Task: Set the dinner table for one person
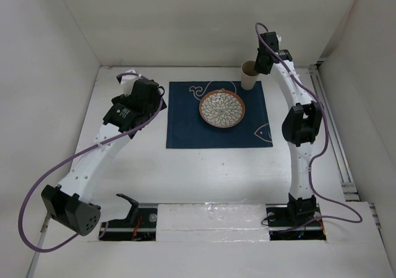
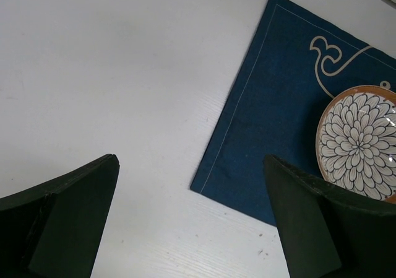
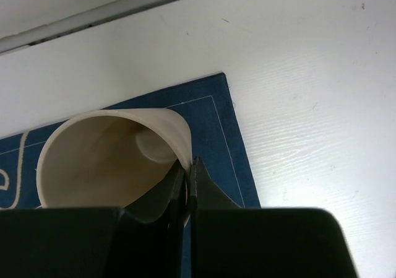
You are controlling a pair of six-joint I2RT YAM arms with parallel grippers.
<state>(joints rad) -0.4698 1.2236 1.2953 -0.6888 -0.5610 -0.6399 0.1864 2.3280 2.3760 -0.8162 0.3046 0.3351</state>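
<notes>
**Cup pinched by its rim at the mat's upper right corner, much of the grip hidden from above**

From the top view you cannot make out the fingertips of either arm. On the right, the black wrist housing covers them and part of the cup [image 1: 249, 75], which sits at the upper right corner of the navy placemat [image 1: 185, 126]. On the left, the housing at the upper left, just beside the mat's left edge, hides that arm's fingers too.

The right wrist view gives you what the top view hides. The right gripper [image 3: 189, 166] has its jaws almost together, clamped on the cup's thin wall, with one finger inside the rim and one outside. The gripper body cuts off the cup's lower part, so you cannot tell whether its base touches the mat.

In the left wrist view, the left gripper [image 2: 190, 166] has its jaws wide apart with nothing between them, and a corner of the mat lies below the gap. The plate [image 2: 359, 142] is cut off at the right edge there. Only the top view shows it whole, near the centre of the mat.

The white dinner table [image 1: 216, 179] spreads under everything and fills the middle of the top view.
</notes>
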